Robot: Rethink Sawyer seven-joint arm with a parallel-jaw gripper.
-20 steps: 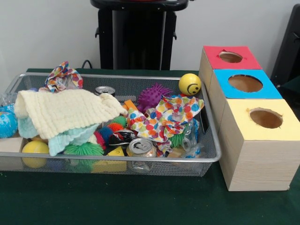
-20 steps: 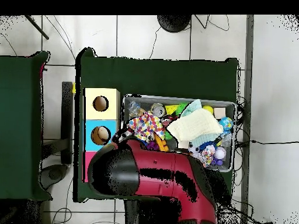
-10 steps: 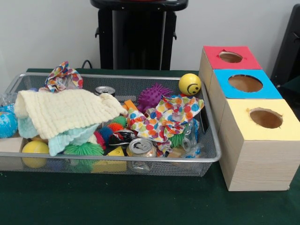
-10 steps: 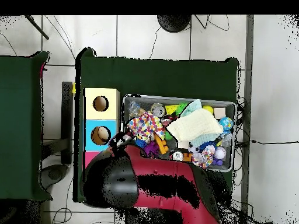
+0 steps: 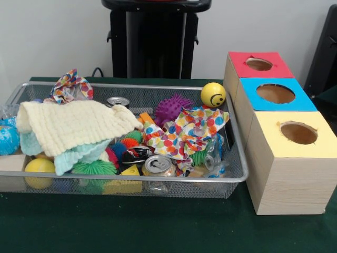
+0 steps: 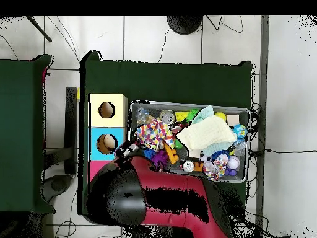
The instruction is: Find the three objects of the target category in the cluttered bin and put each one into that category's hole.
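A wire mesh bin (image 5: 131, 179) holds a cream knitted cloth (image 5: 73, 124), a polka-dot cloth (image 5: 187, 132), two drink cans (image 5: 158, 166) (image 5: 117, 101), a yellow smiley ball (image 5: 213, 95), a purple spiky ball (image 5: 171, 108) and other small toys. To its right stand a red box (image 5: 237, 60), a blue box (image 5: 250, 89) and a yellow box (image 5: 268, 132), each with a round hole on top. The front view has no arm in it. Overhead, the red arm (image 6: 155, 204) lies along the bin's robot side. Its dark gripper end (image 6: 125, 150) sits by the blue box (image 6: 94, 144) and hides most of the red box.
A second polka-dot cloth (image 5: 71, 87) lies at the bin's back left. A globe-printed ball (image 5: 8, 138) and a yellow ball (image 5: 38, 167) sit at its left end. Green table shows in front of the bin (image 5: 158, 221). Another green table (image 6: 21, 124) stands beside this one.
Overhead, the arm has drawn back toward the robot's base, uncovering more of the bin's contents along that side. Nothing in the bin has moved.
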